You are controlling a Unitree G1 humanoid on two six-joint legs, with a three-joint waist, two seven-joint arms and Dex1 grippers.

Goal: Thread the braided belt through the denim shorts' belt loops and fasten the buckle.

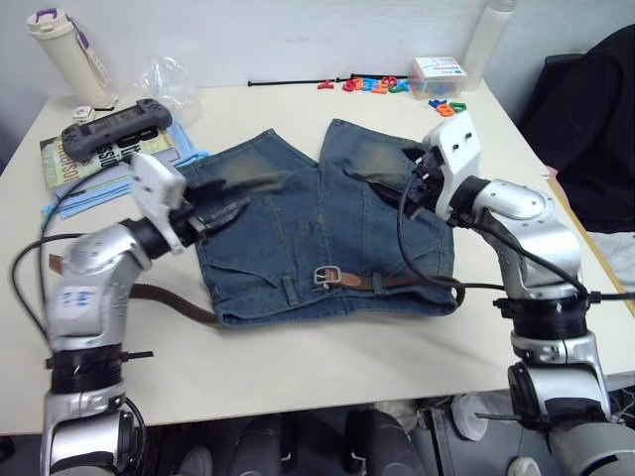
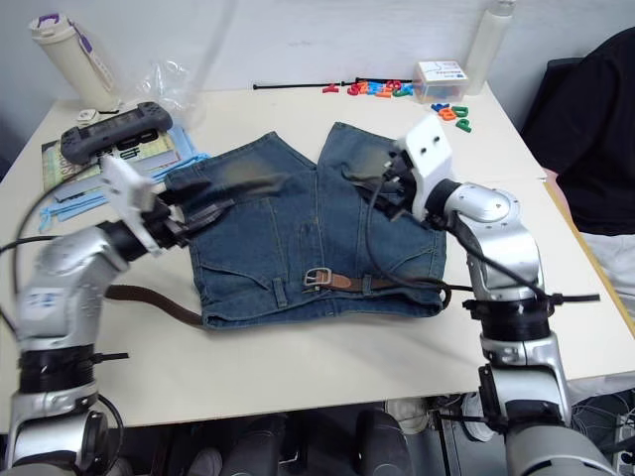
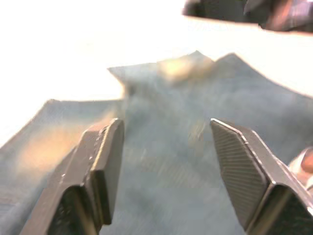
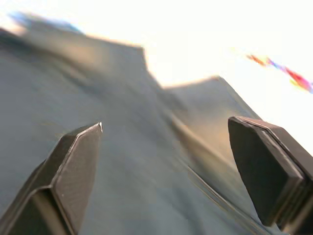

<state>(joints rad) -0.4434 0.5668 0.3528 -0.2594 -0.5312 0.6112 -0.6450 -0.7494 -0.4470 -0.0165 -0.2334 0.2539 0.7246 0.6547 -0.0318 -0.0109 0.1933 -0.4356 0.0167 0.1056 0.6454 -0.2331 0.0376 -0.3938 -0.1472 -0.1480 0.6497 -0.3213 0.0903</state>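
The denim shorts (image 1: 317, 233) lie flat mid-table, waistband toward the table's near edge. The braided belt (image 1: 397, 282) runs along the waistband, its buckle (image 1: 327, 275) at centre and its tail trailing off the left side. Both claws — left gripper (image 3: 164, 161) and right gripper (image 4: 168, 161) — hover over the 2 legs with fingers apart, gripping nothing. A bare table (image 1: 327, 357) strip lies in front.

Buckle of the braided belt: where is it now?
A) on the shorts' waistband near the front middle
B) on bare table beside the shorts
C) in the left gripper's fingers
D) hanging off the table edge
A: the buckle lies on the denim shorts' waistband, with neither gripper touching it.
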